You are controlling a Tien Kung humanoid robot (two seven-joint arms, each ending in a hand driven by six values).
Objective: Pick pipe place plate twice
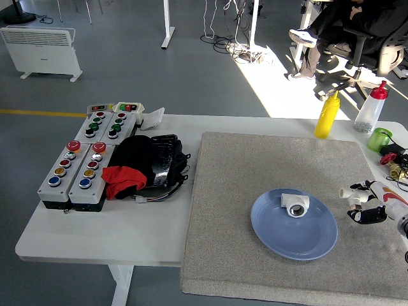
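Note:
A blue plate [280, 239] lies on the grey mat [248, 166], right of centre. One white T-shaped pipe fitting [295, 203] rests on the plate's far part. A second white pipe fitting [352, 192] is just right of the plate, slightly above the mat. My right hand [368, 205] comes in from the right edge and is shut on it, with a black fingertip [364, 216] curled below it. The left arm is out of view.
Button boxes [80, 169] and a black and red bundle [143, 164] fill the table's left part. A yellow bottle [327, 115], a clear bottle with a red cap [370, 107] and a green cup [380, 138] stand at the back right. A person sits far behind.

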